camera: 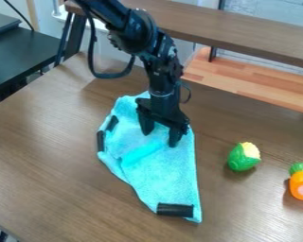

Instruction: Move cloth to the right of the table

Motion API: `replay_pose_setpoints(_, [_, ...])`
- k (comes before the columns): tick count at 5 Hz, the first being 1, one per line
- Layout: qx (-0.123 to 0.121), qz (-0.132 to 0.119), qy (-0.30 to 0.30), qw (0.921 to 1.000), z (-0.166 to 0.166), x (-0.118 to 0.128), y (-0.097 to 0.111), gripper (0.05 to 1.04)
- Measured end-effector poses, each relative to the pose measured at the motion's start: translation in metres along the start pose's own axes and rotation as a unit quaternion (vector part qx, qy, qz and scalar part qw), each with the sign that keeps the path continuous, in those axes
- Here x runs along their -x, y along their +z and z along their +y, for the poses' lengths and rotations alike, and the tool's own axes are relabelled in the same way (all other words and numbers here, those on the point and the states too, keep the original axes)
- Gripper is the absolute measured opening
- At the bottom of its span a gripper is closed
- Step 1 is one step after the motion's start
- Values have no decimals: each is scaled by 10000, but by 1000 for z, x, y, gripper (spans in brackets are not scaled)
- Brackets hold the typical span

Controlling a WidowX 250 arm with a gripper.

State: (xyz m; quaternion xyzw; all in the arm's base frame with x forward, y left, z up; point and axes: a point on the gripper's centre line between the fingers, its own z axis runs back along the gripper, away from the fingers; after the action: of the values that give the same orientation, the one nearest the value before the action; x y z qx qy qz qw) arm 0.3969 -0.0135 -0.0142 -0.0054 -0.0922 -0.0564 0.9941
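The turquoise cloth lies spread unevenly on the brown table, left of the two toy vegetables, with a narrow corner pointing toward the camera. Black strips mark its left side and its near corner. A slightly raised fold runs across its middle. Over the upper part of the cloth hangs the black gripper, pointing down. Its two fingers stand apart, open, with cloth visible between them. Whether the fingertips touch the cloth I cannot tell.
A green and yellow toy corn sits right of the cloth, and an orange toy carrot lies near the right edge. The brown table ends at the back beside a raised shelf. A dark table stands at the upper left.
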Motion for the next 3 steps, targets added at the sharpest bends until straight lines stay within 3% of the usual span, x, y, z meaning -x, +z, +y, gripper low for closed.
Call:
replay_pose_setpoints(1, [-123,-19,-61,9999,8,5,-1,1001])
replay_pose_setpoints(3, [-126,81,-143,9998,52,33,5,999])
